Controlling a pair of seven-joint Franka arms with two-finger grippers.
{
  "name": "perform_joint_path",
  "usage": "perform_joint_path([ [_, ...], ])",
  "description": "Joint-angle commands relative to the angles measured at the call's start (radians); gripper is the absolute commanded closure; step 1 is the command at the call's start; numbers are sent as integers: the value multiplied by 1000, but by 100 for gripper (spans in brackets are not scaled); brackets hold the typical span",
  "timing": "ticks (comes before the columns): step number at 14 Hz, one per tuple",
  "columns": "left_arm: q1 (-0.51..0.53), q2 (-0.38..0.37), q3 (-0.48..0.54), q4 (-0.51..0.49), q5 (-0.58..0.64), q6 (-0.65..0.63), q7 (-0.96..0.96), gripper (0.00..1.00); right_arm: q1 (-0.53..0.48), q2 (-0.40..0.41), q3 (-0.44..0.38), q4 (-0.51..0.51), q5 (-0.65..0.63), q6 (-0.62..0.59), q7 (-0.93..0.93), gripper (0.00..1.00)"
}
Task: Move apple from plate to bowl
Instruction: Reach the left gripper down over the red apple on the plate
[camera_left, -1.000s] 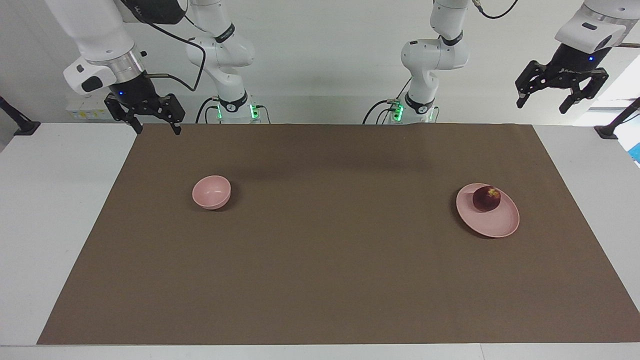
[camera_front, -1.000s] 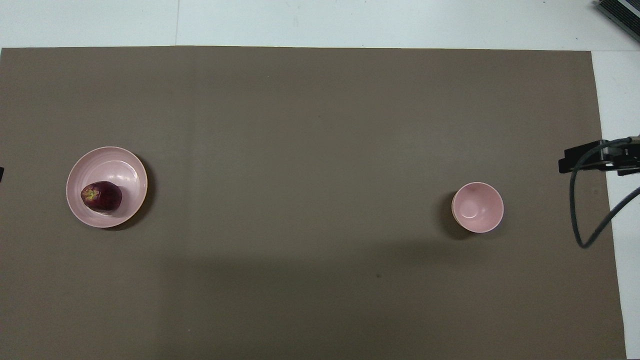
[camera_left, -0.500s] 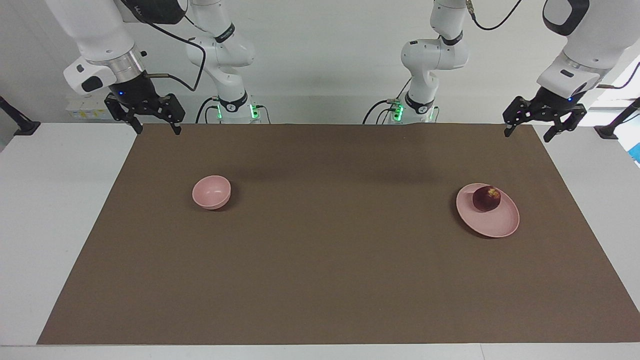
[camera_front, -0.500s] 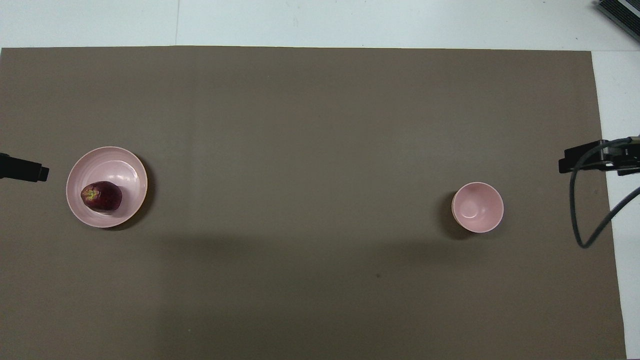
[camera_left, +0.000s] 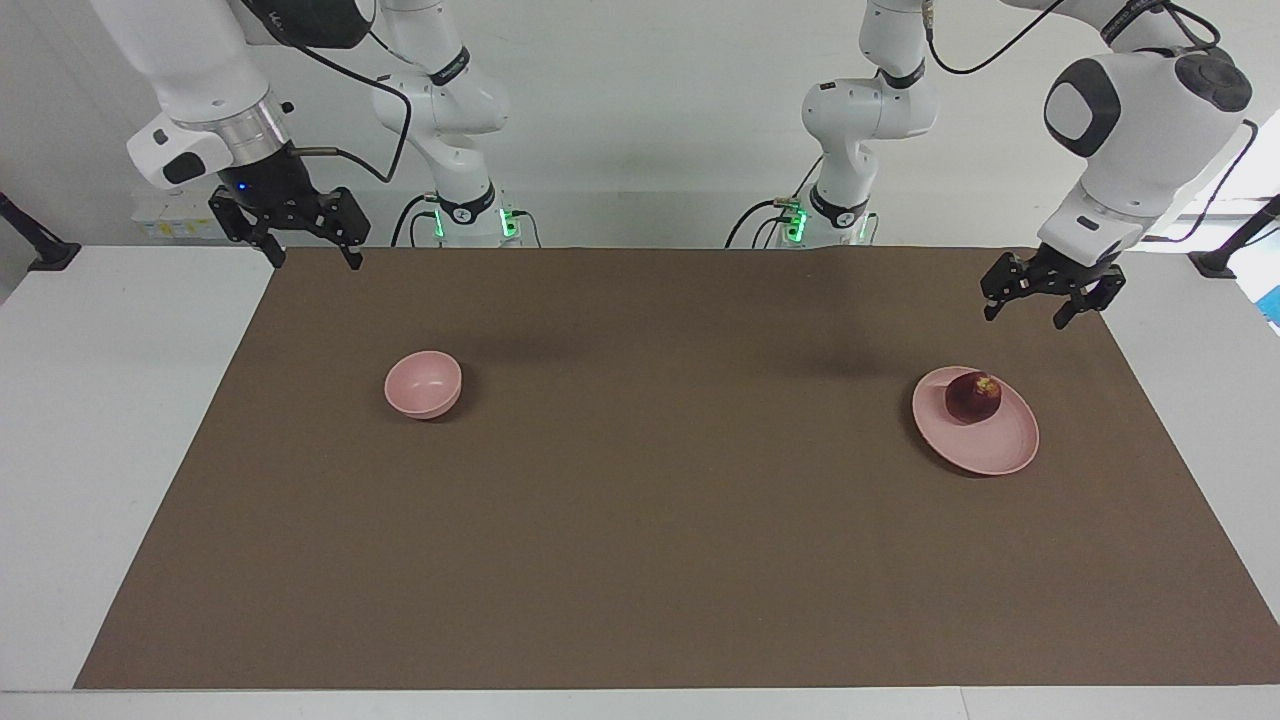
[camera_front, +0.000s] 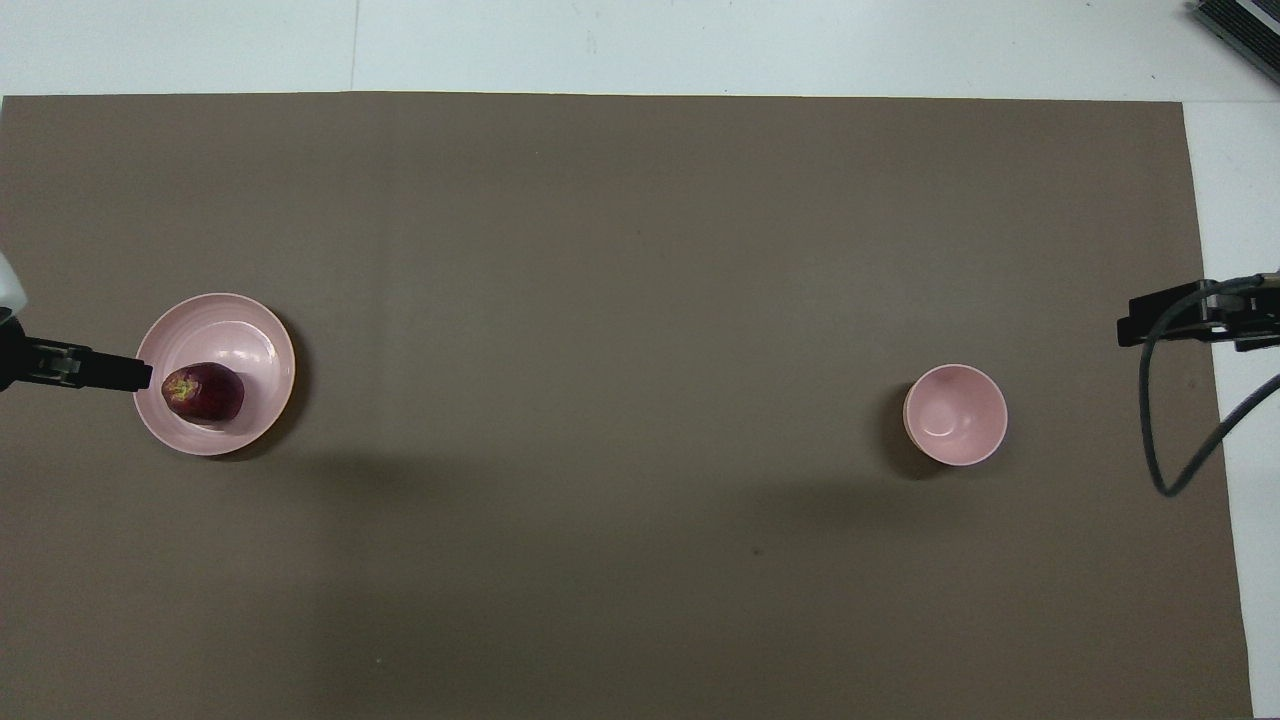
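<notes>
The dark red apple (camera_left: 973, 396) lies on the flat pink plate (camera_left: 985, 445) toward the left arm's end of the table. It also shows on the plate (camera_front: 235, 325) in the overhead view (camera_front: 204, 392). The small deep pink bowl (camera_left: 424, 383) stands empty toward the right arm's end; it also shows from overhead (camera_front: 955, 414). My left gripper (camera_left: 1024, 318) is open and empty. It hangs in the air over the mat at the plate's rim and is apart from the apple. My right gripper (camera_left: 316, 262) is open, empty and waits over the mat's edge.
A brown mat (camera_left: 640, 520) covers most of the white table (camera_left: 100, 400). A grey cable (camera_front: 1160, 440) loops by the right gripper (camera_front: 1190, 315). A dark device (camera_front: 1240, 30) sits at the table's corner farthest from the robots.
My left gripper has come down and moved in over the mat toward the plate. The right arm, the apple, the plate and the bowl have not moved.
</notes>
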Motion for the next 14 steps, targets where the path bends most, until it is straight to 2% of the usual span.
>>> perform_joint_path([
  [1,43,-3,1,-77,-69,86,61,0,-11,3,7,11,1,-13,-10,0],
  [3,48,29,1,-106,-89,161,69,0,-9,3,7,12,1,-13,-8,0],
  [8,49,166,1,-157,-92,374,69,0,-11,3,7,11,1,-10,-8,0],
  [11,49,184,-1,-184,-92,411,69,0,-9,3,7,12,1,-10,-8,0],
  [14,49,184,1,-268,-96,515,71,0,-9,3,7,12,1,-10,-8,0],
])
